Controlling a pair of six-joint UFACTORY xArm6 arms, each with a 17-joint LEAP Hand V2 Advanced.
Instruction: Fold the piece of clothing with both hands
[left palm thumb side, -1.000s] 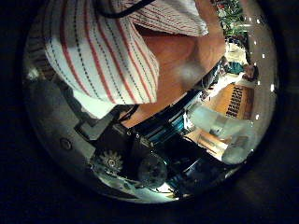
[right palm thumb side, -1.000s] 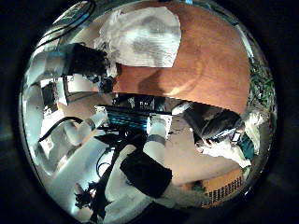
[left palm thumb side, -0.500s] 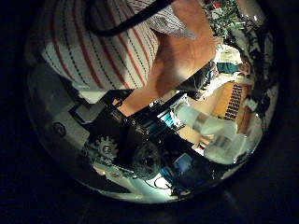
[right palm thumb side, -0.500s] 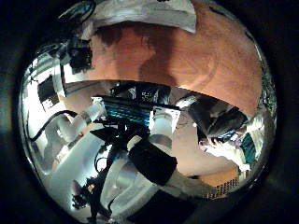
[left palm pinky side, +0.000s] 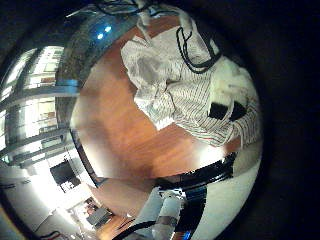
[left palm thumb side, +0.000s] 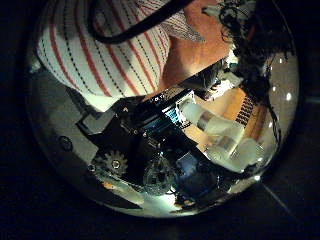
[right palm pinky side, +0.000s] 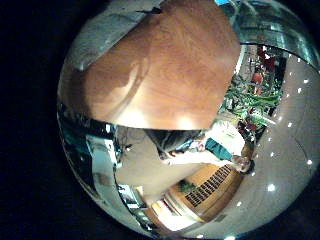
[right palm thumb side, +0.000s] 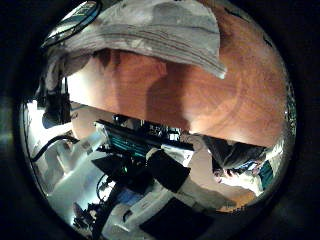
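Observation:
A striped garment (left palm pinky side: 185, 90) lies crumpled on the wooden table (left palm pinky side: 110, 130) in the left little finger side palm view, with a hand (left palm pinky side: 237, 98) of black and white parts on it. In the left thumb side palm view the striped cloth (left palm thumb side: 100, 50) fills much of the picture, close to the palm, above the left hand's own geared parts (left palm thumb side: 125, 165). In the right thumb side palm view the garment (right palm thumb side: 150, 35) lies at the table's far side, beside a black part of the left hand (right palm thumb side: 55, 105). The right little finger side palm view shows its edge (right palm pinky side: 110, 30).
Bare tabletop (right palm thumb side: 210, 95) stretches from the garment to the table's edge (right palm thumb side: 190, 130) in the right thumb side palm view. A black cable (left palm thumb side: 130, 25) runs across the cloth in the left thumb side palm view. A white arm (left palm thumb side: 220, 135) shows beyond the table there.
The right palm has moved nearer the garment, which now fills more of its thumb side view. The left palm stays close over the striped cloth, with its view turned slightly.

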